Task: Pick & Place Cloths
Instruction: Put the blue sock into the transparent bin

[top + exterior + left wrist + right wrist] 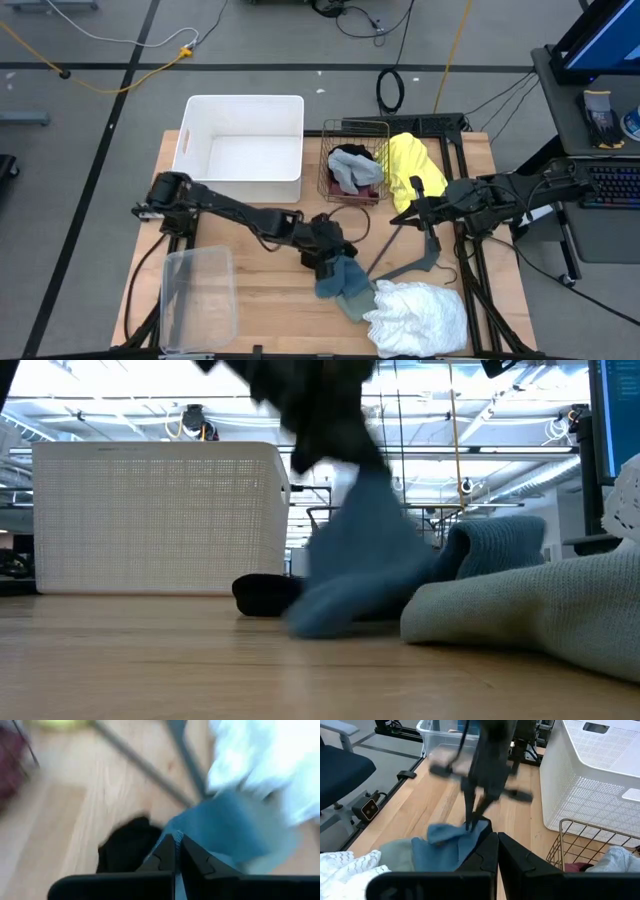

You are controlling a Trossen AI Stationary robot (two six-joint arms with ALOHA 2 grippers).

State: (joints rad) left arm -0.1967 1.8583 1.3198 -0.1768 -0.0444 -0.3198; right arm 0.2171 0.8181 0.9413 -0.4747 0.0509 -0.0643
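1. Pinching the blue cloth [333, 276] right now is the left gripper [326, 262], jaws pressed together on a fold at the cloth's upper edge, mid-table. The wrist view shows blue fabric caught right at the tips [176, 840].
2. Key relation: the cloth hangs and trails away from the jaws toward the table's front edge, long axis running roughly from the gripper down toward the white cloth [418, 316], which it touches or nearly touches. A pale grey-green cloth [356, 297] lies just beside it.
3. A small black cloth [262, 596] sits on the table right by the blue one, apart from the grip as far as I can tell.
4. Right gripper [418, 210] waits near the yellow cloth [411, 166] and hanger [420, 255], jaws shut on nothing. Left arm is clearly the nearer one.
5. Judging by this, a lift comes next, probably toward the white bin [243, 145]; the risk is dragging neighbours along.
6. Surface is bare wood [270, 310], with a wire basket [355, 160] holding more cloths and a clear tub [197, 295]. Room behind: shelving, ceiling lights, cables on the floor.
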